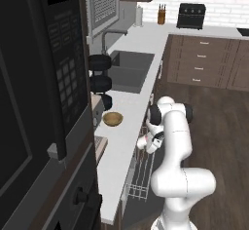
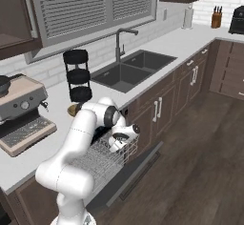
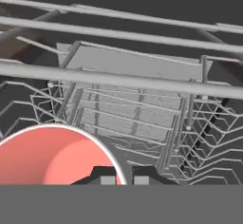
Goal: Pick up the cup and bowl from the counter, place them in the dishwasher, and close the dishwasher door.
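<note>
Over the rack [image 3: 142,104], cup [image 3: 52,156] touches hand [image 3: 119,179].

There is one cup [image 3: 52,156], one bowl [image 1: 113,119] on the bench [image 1: 141,44], and one white wire rack [image 2: 102,159]. Three black round things [image 2: 78,75] stand stacked. There is one faucet [image 2: 121,42], one sink [image 2: 131,69] with two basins, and one coffee machine [image 2: 21,112].

The bowl [image 1: 113,119] sits on the counter [image 1: 127,126], near the sink [image 1: 127,71]. Below the counter edge, the rack [image 2: 102,159] sticks out over the open door [image 2: 131,174].
</note>
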